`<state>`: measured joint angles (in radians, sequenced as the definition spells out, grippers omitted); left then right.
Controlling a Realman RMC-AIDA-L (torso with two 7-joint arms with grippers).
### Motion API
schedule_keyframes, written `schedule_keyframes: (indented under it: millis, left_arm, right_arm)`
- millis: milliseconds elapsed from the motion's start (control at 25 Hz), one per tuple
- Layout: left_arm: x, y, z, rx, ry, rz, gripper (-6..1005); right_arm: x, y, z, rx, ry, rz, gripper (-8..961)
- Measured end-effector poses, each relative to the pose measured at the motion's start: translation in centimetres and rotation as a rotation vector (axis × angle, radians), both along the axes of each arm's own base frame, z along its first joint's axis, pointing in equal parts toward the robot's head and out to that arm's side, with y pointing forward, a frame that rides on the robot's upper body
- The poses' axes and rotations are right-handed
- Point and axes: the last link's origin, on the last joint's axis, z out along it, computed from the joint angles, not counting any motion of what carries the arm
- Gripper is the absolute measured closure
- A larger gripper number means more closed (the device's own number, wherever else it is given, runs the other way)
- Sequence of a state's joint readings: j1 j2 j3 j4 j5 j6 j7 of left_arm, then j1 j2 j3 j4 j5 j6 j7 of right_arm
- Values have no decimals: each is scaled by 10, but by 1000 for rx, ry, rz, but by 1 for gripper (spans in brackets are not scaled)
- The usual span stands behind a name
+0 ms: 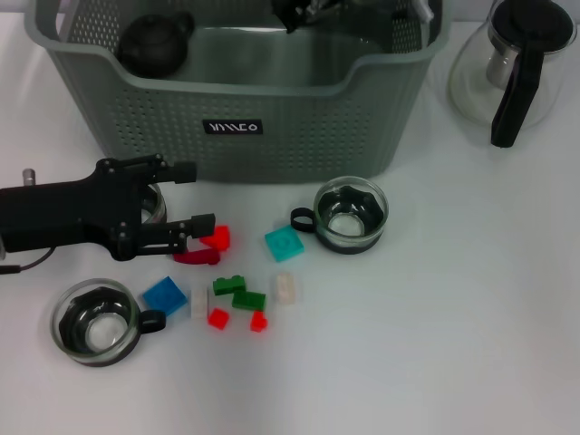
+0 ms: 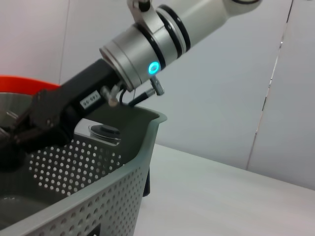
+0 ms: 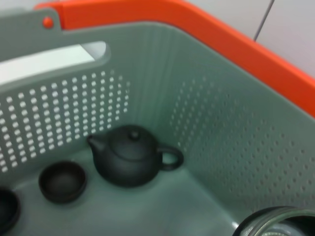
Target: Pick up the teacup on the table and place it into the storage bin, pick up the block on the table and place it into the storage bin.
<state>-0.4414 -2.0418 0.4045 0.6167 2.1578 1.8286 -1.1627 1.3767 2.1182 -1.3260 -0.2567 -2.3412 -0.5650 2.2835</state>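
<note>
The grey-green storage bin (image 1: 299, 136) stands at the back of the table. My right gripper (image 1: 304, 11) hangs inside it, and the rim of a glass teacup (image 3: 275, 223) shows close under its wrist camera. My left gripper (image 1: 188, 196) hovers above the table in front of the bin, open, with another glass teacup (image 1: 152, 205) partly hidden behind its fingers. A red block (image 1: 217, 237) and a dark red block (image 1: 196, 257) sit just past its lower fingertip. Two more teacups (image 1: 351, 215) (image 1: 95, 322) stand on the table.
Loose blocks lie mid-table: teal (image 1: 284, 243), blue (image 1: 165, 294), green (image 1: 237, 292), small red (image 1: 217, 317) and white (image 1: 286, 288). A black teapot (image 3: 130, 155) and small dark cups (image 3: 62, 181) sit in the bin. A glass pitcher (image 1: 512, 63) stands back right.
</note>
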Motion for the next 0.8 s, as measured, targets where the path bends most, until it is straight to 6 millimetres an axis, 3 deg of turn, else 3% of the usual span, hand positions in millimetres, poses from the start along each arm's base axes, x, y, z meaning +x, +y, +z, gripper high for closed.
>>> schedule_keyframes:
  millis: [320,800]
  left_arm:
    - [8,7,-2,-7,-1,-26,206]
    - [7,7,-3,-5,0,-24,207]
  right_arm:
    - [24,-7,-2,-38,-26,-60,895]
    - [3,-4,5,-54,1,-30,896]
